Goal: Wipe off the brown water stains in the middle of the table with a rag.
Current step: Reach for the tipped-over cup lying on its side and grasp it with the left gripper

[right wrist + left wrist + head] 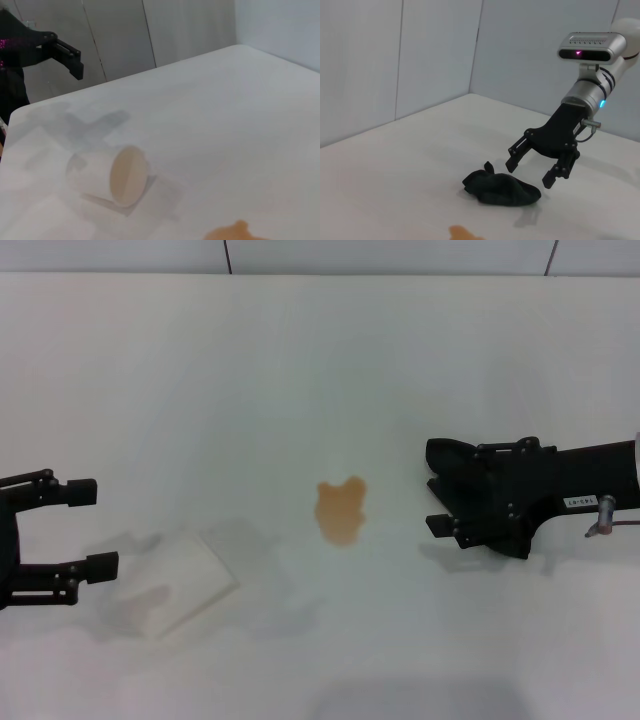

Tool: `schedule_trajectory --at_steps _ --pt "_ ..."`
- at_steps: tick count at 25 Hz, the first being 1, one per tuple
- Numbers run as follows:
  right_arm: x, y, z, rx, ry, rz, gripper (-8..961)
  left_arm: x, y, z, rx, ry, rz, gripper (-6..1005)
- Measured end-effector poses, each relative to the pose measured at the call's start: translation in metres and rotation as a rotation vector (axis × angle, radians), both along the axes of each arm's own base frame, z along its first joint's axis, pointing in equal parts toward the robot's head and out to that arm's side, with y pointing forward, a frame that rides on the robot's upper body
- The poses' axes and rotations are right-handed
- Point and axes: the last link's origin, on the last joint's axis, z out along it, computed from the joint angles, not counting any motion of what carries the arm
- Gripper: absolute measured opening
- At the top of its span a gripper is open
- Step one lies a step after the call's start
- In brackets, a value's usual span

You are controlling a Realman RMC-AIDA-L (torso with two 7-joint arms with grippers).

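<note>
The brown water stains (342,510) form a small orange-brown puddle in the middle of the white table (300,360). Their edge also shows in the left wrist view as stains (462,234) and in the right wrist view as stains (235,231). A dark crumpled rag (500,190) lies on the table to the right of the stains, seen from the head as a black lump, the rag (452,455). My right gripper (529,175) hangs open just over the rag's far side, holding nothing, with its fingers spread in the head view (440,490). My left gripper (85,525) stands open at the table's left edge.
A white cup (112,175) lies on its side on the table, between my left gripper and the stains. Grey wall panels stand behind the table's far edge (300,273).
</note>
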Motion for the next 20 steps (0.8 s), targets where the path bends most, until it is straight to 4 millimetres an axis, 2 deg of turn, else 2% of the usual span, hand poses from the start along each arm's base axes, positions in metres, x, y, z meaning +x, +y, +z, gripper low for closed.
schedule_trajectory --at_steps 20 --pt "-0.0009 0.0001 -0.0026 -0.005 0.0 0.001 811 -0.0007 0.0011 -0.0009 -0.013 0.004 0.024 878"
